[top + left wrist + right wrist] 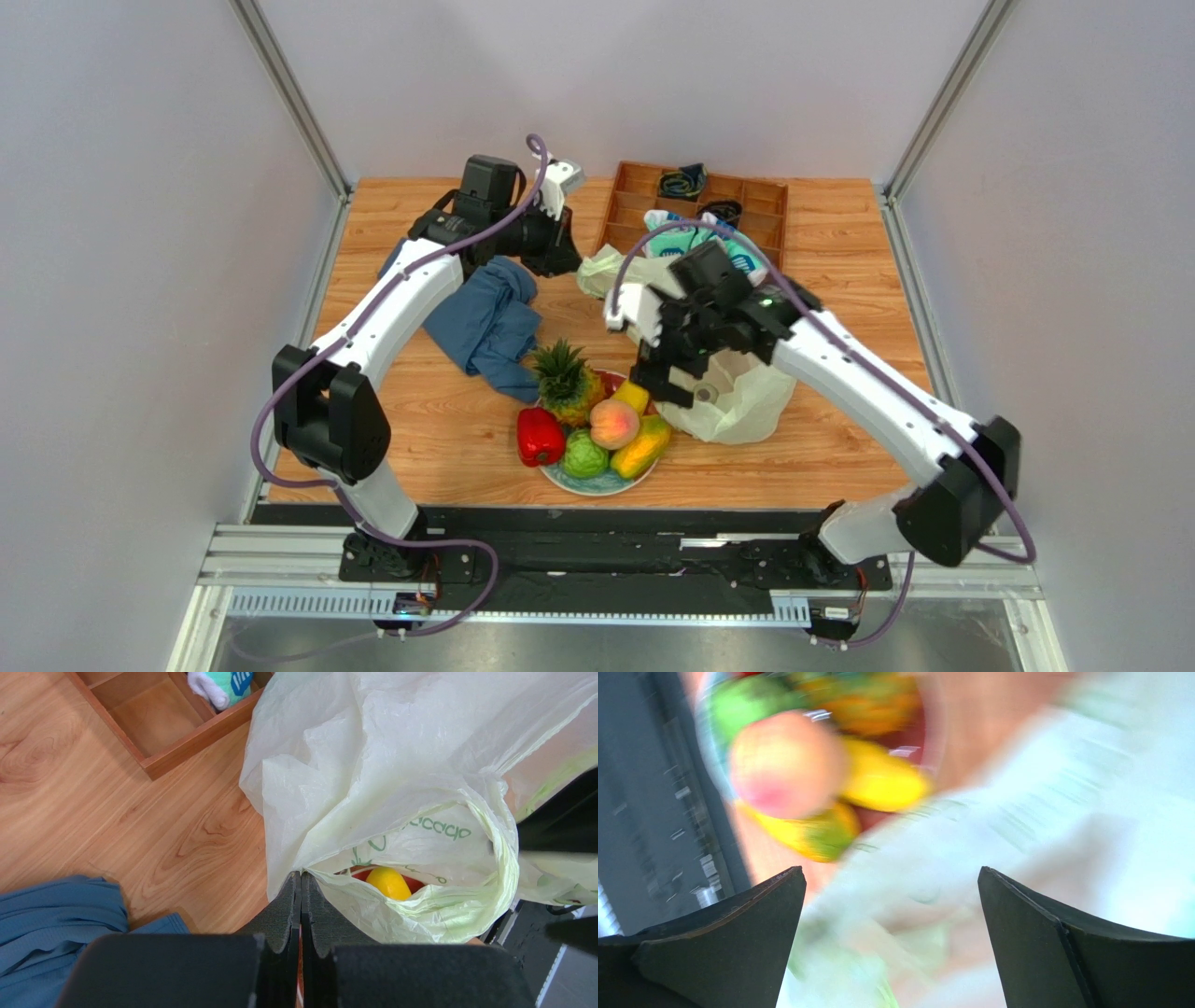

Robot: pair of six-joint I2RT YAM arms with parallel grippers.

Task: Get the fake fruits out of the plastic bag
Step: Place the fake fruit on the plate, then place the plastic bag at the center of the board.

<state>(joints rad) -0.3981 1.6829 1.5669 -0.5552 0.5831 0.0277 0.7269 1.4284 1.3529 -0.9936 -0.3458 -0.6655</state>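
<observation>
Pale yellow-green plastic bag (pixel 744 399) lay just right of the centre of the tabletop (pixel 421 420), its far rim clamped in the left gripper (pixel 302 882). A yellow fruit (pixel 388 882) showed on the plate beside the bag, toward the near edge and nearer the right gripper (pixel 891 875). That gripper hung spread apart, its arm bent over the bag.

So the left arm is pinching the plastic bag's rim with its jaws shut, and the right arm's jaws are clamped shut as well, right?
Not quite. The left arm's jaws are shut on the rim of the plastic bag, but the right arm's jaws stand wide apart, gripping nothing; the right wrist view shows this.
</observation>
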